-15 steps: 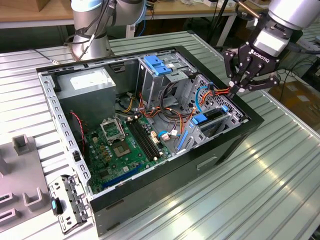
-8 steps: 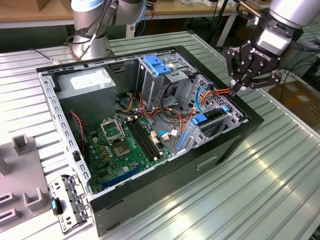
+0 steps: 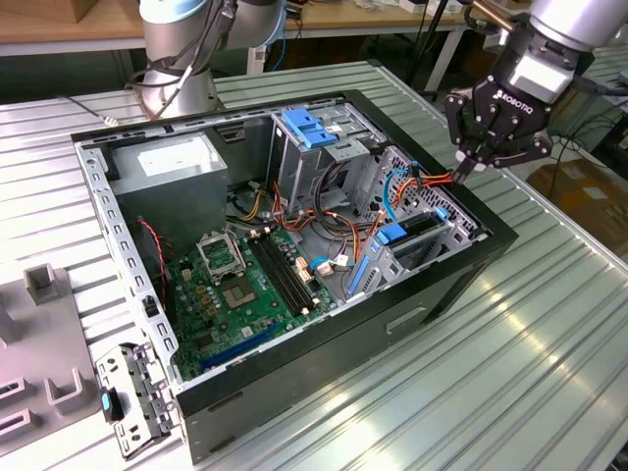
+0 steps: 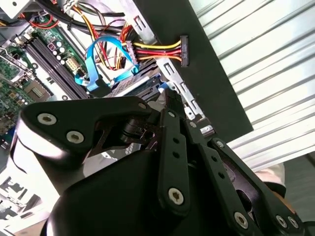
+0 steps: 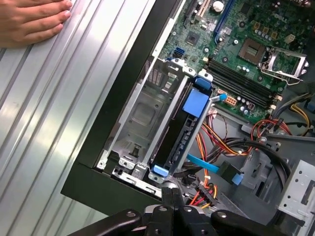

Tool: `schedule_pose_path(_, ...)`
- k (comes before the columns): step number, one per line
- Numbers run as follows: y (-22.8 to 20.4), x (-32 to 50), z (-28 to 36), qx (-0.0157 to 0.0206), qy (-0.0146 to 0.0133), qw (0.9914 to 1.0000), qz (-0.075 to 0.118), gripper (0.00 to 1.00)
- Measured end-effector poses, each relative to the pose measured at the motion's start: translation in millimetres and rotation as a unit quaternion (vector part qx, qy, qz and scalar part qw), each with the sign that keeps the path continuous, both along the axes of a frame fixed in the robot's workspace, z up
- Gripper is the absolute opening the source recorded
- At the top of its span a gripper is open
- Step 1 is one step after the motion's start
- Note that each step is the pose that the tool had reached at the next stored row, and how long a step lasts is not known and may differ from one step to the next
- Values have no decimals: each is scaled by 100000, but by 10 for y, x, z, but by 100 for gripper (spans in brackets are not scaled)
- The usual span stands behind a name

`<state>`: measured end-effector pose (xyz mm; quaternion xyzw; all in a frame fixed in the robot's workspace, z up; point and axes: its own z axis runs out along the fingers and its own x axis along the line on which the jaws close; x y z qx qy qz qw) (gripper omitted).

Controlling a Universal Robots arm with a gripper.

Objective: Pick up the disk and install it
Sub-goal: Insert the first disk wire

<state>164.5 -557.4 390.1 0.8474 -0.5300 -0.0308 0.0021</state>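
The disk (image 3: pixel 392 234) stands on edge in the drive cage at the corner of the open computer case (image 3: pixel 491 245) on the exterior view's right; its bright blue rail faces up. The first wrist view shows the disk (image 5: pixel 196 103) seated in one slot of the cage, beside a bare metal bay (image 5: pixel 140 115). My gripper (image 3: pixel 467 165) hangs just above the case's rim near that cage, apart from the disk. Its fingers are shut in both wrist views, gripper (image 5: pixel 171 194) and gripper (image 4: pixel 166 96), with nothing visible between them. A power connector (image 4: pixel 183 49) on red, yellow and orange wires lies over the rim close by.
A person's hand (image 5: pixel 29 19) rests on the ribbed metal table beside the case. A blue ribbed bracket (image 3: pixel 309 128) sits on the upper cage, and a grey power-supply box (image 3: pixel 172 162) is at the back. Loose cables (image 3: pixel 343 211) lie beside the motherboard (image 3: pixel 235 285). Grey fixtures (image 3: pixel 39 285) stand on the exterior view's left.
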Motion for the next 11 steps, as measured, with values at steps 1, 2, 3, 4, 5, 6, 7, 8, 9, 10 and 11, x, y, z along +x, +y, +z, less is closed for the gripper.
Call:
schedule_pose_path(1, 7, 9, 0, -10, 1, 100000, 152, 11)
schedule_pose_path(2, 13, 17, -1, -7, 0, 100000, 312, 11)
schedule_pose_path(3, 25, 29, -2, -22, 1, 99998, 594, 11)
schedule_pose_path(4, 36, 39, -3, -37, 2, 99996, 869, 11)
schedule_pose_path(5, 44, 45, -4, -41, 0, 99994, 1134, 11)
schedule_pose_path(6, 47, 48, -5, -44, 3, 99989, 1479, 11)
schedule_pose_path(7, 47, 49, -6, -40, 2, 99980, 1988, 11)
schedule_pose_path(8, 47, 49, -7, -42, 2, 99964, 2700, 11)
schedule_pose_path(9, 48, 50, -10, -51, -1, 99883, 4843, 11)
schedule_pose_path(10, 48, 50, -13, -47, -1, 99822, 5960, 11)
schedule_pose_path(11, 48, 50, -16, -47, -2, 99759, 6934, 11)
